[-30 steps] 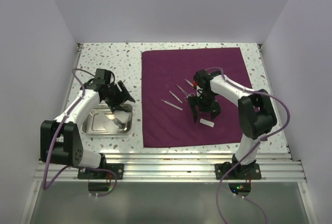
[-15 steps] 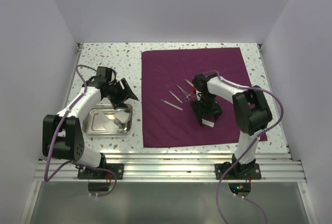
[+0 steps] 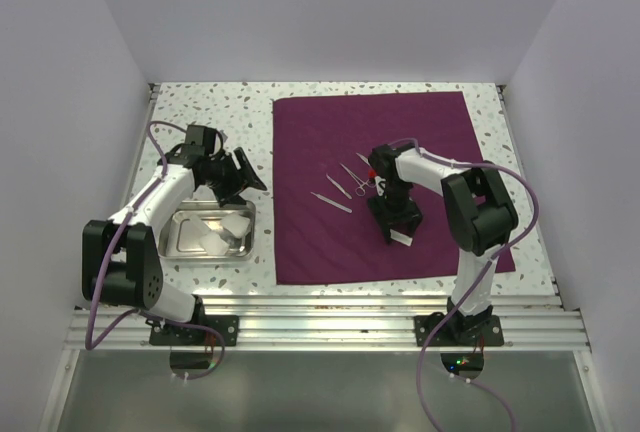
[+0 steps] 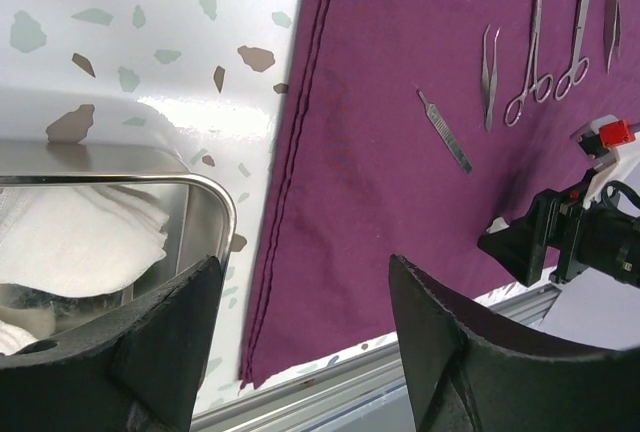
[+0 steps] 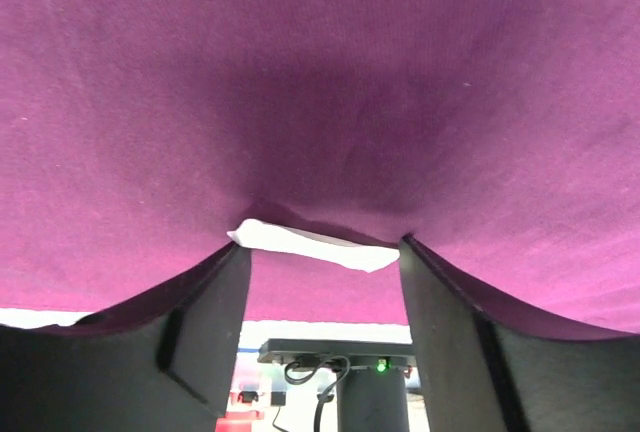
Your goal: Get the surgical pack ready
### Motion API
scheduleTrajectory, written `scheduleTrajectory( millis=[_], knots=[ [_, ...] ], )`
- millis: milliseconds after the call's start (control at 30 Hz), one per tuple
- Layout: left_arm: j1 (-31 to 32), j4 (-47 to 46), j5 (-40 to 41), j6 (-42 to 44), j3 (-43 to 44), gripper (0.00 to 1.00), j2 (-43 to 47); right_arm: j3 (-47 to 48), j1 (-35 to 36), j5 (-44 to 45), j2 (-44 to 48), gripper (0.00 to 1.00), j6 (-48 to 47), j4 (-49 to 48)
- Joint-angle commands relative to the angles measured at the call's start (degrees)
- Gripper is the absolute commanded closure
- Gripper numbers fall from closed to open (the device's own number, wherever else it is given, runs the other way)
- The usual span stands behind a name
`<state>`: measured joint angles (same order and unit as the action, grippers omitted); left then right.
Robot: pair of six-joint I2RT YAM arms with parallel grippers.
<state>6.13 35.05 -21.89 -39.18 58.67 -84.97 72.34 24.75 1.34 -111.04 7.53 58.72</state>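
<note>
Flat white gauze square (image 5: 310, 244) on matte purple cloth (image 5: 320, 72).

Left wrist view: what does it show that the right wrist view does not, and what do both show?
Only left wrist: the steel tray holding white gauze, the row of instruments, the speckled table. Only right wrist: a black base with a green light. Both: the purple cloth and the right gripper.
</note>
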Motion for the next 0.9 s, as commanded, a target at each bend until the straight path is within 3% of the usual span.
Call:
scheduleTrajectory(
  millis=[0,100,700,867],
  knots=[
    [0.1,0.1,-1.2,1.9,2.2,0.28,-0.4,1.7,0.1,-0.2,-1.1,0.38,-0.9,-2.6],
    [0.1,0.2,-1.7,2.2,2.2,0.28,-0.5,1.8,0.1,-0.6,-1.5,0.45,-0.6,-2.6],
    [0.2,0.2,-3.3,1.9,2.2,0.28,0.4,2.0,0.0,-2.7,3.4,0.62,0.6,-1.3],
    [0.2,-0.3,-4.0,1.7,1.1,0.28,1.1,1.3,0.0,-4.4,3.6,0.72,0.8,-1.6]
  ],
)
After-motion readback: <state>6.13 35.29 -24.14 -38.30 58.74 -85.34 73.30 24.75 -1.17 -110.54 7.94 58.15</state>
